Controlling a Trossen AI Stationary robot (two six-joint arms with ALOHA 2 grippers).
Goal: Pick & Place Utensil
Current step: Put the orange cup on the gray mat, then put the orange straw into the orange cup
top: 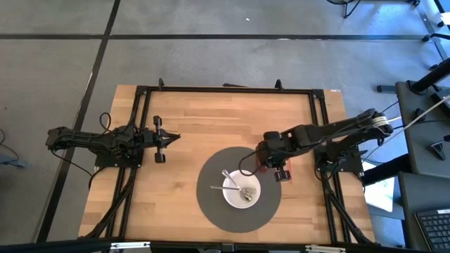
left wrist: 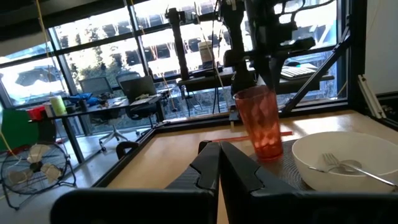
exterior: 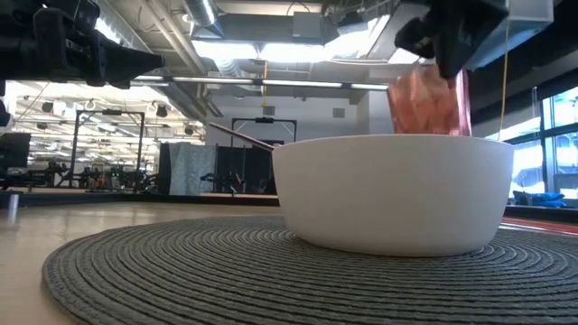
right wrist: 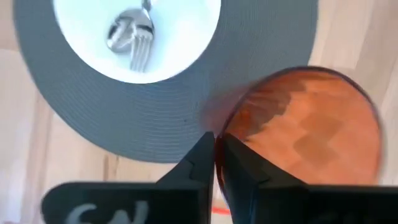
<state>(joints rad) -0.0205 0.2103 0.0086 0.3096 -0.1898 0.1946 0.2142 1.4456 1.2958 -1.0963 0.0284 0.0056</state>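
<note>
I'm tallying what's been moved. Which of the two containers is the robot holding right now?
The red tumbler: the right gripper pinches its rim at the placemat's edge. The white bowl, holding a fork and spoon, sits untouched.

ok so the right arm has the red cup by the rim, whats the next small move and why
Probably lower it straight down. The right gripper pinches the red cup at its rim, just off the grey mat beside the white bowl holding fork and spoon. Left gripper waits away.

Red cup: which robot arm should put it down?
The right. Its gripper is shut on the red cup by the bowl. The left gripper waits shut, far across the table.
</note>
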